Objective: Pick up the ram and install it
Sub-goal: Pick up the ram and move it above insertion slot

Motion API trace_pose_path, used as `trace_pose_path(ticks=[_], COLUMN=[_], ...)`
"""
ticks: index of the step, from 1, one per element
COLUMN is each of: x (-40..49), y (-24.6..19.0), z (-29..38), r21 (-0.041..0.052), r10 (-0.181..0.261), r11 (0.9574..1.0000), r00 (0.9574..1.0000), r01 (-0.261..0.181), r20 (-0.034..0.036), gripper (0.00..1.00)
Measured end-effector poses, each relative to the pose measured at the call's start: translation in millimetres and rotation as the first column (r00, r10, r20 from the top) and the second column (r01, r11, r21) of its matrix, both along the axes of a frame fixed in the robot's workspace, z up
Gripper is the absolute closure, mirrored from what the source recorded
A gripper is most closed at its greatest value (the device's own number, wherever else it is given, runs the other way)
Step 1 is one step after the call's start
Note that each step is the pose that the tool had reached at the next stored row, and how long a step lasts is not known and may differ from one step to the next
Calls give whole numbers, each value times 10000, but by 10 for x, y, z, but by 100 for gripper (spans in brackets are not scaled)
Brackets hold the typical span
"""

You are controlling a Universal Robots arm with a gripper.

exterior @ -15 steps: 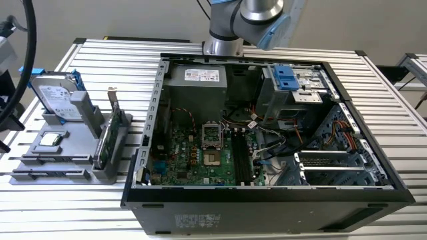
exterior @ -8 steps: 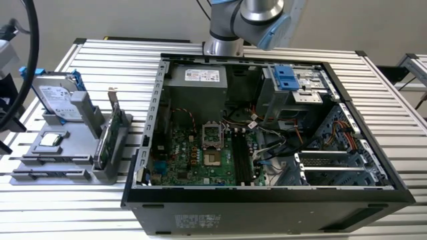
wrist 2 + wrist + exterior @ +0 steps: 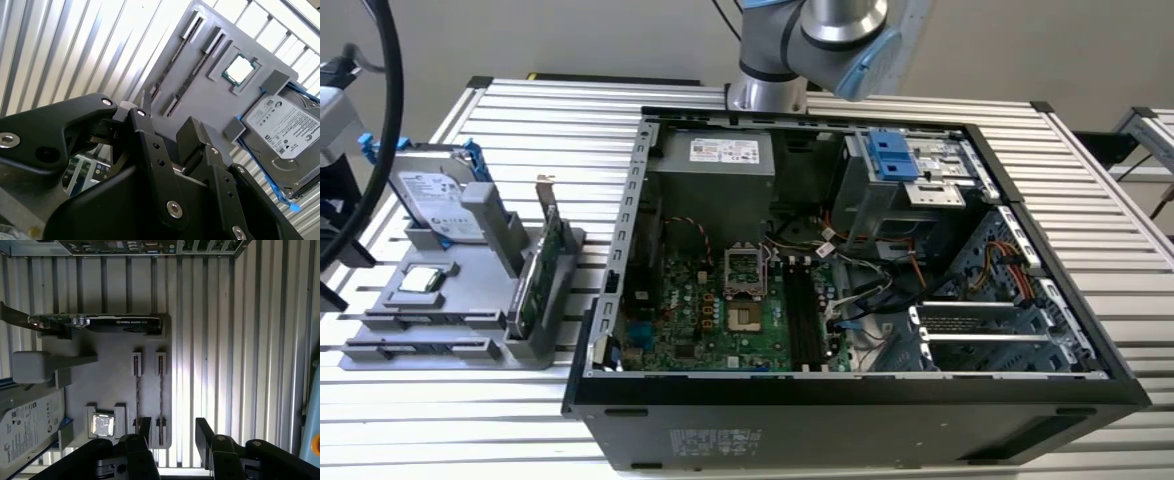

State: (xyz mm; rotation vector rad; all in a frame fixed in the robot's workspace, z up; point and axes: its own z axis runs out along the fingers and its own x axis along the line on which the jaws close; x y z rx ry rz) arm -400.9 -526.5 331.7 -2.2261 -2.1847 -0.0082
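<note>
Above the grey holder near the table's edge, your pincer hangs open and empty over the ram, standing edge-on in its slot; a finger could strike the neighbouring stick.

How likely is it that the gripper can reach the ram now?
Probably yes: in the first wrist view the open gripper hangs above the ram, standing on edge in the grey holder with nothing over it.
</note>
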Motion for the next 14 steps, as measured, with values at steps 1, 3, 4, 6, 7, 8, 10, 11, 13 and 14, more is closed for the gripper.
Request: trace_pose_path(ticks=[1,3,4,6,7,8,10,11,13,14], x=[0,0,0,0,0,0,0,0,0,0], y=[0,0,0,0,0,0,0,0,0,0], z=[-5,-16,-20,-30,-36,-42,-52,-57,-68,-74], r21=[-1,0,-1,-1,-1,0,-1,-1,-1,0], r10=[0,-1,0,0,0,0,0,-1,0,0], r11=[10000,10000,10000,10000,10000,10000,10000,10000,10000,10000], r00=[10000,10000,10000,10000,10000,10000,10000,10000,10000,10000], r01=[0,1,0,0,0,0,0,1,0,0], r20=[-2,-2,-5,-6,-6,-7,-10,-11,-12,-12], gripper=[0,0,0,0,0,0,0,0,0,0])
